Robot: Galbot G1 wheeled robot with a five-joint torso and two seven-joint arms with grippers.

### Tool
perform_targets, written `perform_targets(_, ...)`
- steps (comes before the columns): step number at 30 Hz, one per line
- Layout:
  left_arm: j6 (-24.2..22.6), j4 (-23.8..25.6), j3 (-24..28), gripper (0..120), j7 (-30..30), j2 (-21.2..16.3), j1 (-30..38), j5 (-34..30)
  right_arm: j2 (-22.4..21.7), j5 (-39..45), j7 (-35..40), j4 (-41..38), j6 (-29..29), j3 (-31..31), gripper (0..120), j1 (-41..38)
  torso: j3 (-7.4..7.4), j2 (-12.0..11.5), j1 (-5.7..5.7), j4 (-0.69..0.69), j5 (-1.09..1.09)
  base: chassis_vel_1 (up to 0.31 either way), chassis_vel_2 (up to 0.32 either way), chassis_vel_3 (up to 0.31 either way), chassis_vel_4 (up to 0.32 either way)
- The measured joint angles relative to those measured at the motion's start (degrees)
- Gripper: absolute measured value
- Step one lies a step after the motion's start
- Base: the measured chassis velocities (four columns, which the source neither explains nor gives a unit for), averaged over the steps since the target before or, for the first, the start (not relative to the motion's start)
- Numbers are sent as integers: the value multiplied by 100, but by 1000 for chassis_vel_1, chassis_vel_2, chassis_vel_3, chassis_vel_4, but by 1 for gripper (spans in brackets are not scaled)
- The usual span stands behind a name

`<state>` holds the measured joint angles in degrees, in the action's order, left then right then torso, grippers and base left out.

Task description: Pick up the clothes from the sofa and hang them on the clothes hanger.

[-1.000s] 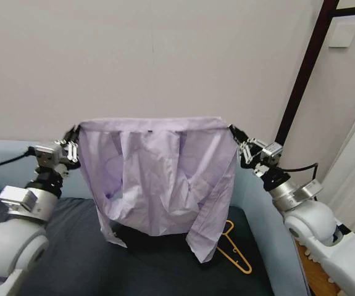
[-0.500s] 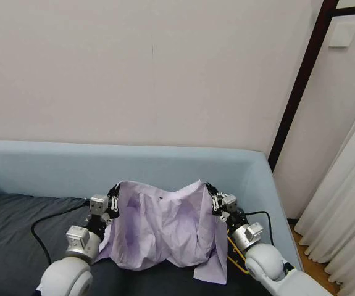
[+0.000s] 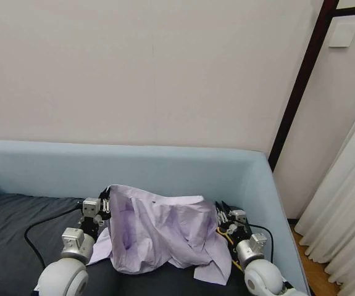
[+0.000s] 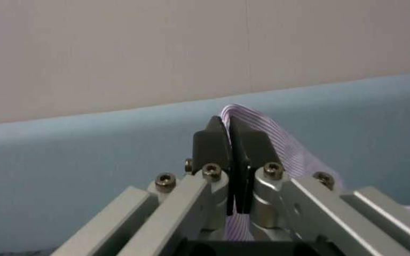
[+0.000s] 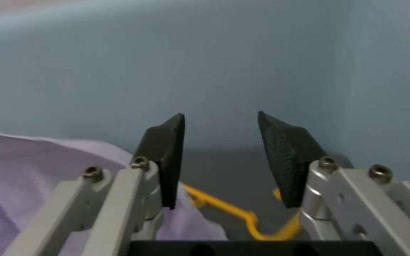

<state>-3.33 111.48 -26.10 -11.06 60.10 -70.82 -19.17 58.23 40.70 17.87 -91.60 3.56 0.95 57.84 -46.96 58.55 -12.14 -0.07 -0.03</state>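
We make out just a bent stretch of the thin yellow clothes hanger [image 5: 223, 207]; the crumpled lilac fabric shirt [image 3: 162, 231] covers the rest. The closed jaws of the left gripper [image 4: 231, 154] hide most of the shirt's pinched edge.

Counts: one purple shirt [image 3: 165, 231]; one yellow hanger [image 5: 223, 207]; one pale-blue sofa [image 3: 134, 168]; two black cables [image 3: 40, 226]; two grippers: left gripper [image 4: 230, 130], right gripper [image 5: 219, 133].

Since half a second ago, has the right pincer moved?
Yes. The right pincer has sunk lower below the sofa backrest rim and now stands open, off the shirt.
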Motion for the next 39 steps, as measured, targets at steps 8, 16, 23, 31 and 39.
perform_targets(8,3,45,58,0,15,54,-21,131,-145,-407,229,128,-1794,192,71,148,0,0,0,0,1,0,0,0,0)
perform_targets(16,-4,228,-54,0,-2,-5,-117,122,-248,-1668,-1663,1150,-2278,275,99,-283,0,0,0,1,0,0,0,0,0)
perform_targets(23,-4,274,-103,0,-55,-66,-147,110,-276,-2118,-2606,1600,-2703,354,95,-459,0,0,0,-1,0,0,0,0,0)
perform_targets(31,0,280,-88,0,-84,-130,-99,91,-76,-2144,-2889,2275,-2574,376,80,-803,0,0,0,1,0,0,0,0,0)
perform_targets(39,2,274,-73,0,-99,-183,-47,45,-18,-2199,-2992,2564,-2535,436,55,-839,0,0,0,0,0,0,0,0,0)
